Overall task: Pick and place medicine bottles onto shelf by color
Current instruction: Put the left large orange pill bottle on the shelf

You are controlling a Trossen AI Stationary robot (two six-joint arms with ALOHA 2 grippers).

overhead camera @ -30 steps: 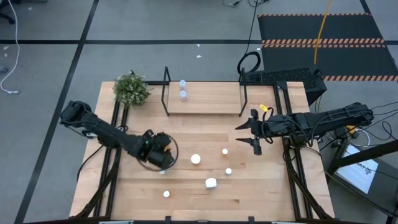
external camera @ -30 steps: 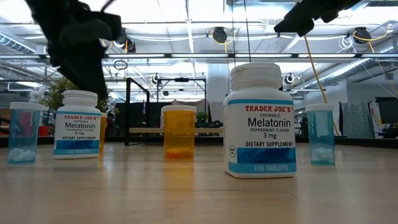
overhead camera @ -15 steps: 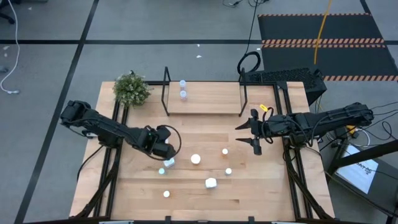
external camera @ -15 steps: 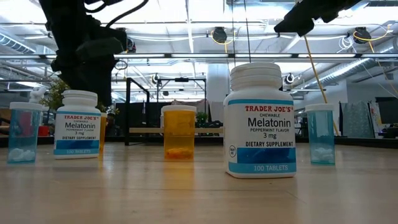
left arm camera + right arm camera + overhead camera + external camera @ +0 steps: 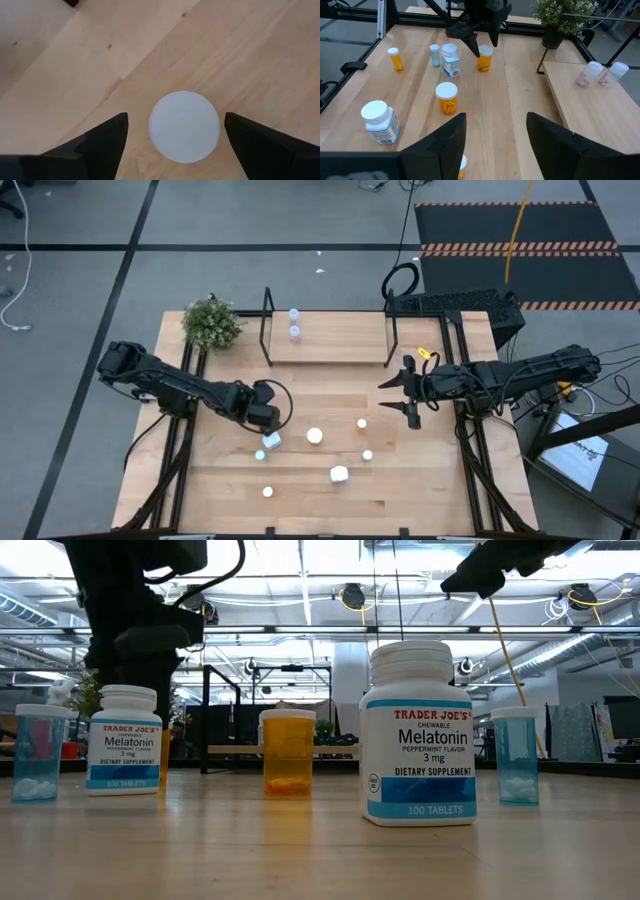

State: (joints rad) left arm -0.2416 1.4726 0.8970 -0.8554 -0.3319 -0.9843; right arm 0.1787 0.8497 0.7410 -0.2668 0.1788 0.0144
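White plastic cap [image 5: 184,126] sits between the spread fingers of the left pincer [image 5: 263,423], untouched; this bottle [image 5: 271,440] stands on the counter [image 5: 420,480] at seven o'clock from the shelf [image 5: 340,338]. Likely light, rigid, slick: clamp the body below the cap. Right pincer [image 5: 408,393] hovers apart, empty.

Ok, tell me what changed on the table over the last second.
The left tool moved toward the shelf side, uncovering a white-capped bottle, and now hangs open over a white cap. The right tool and the other bottles stayed put.
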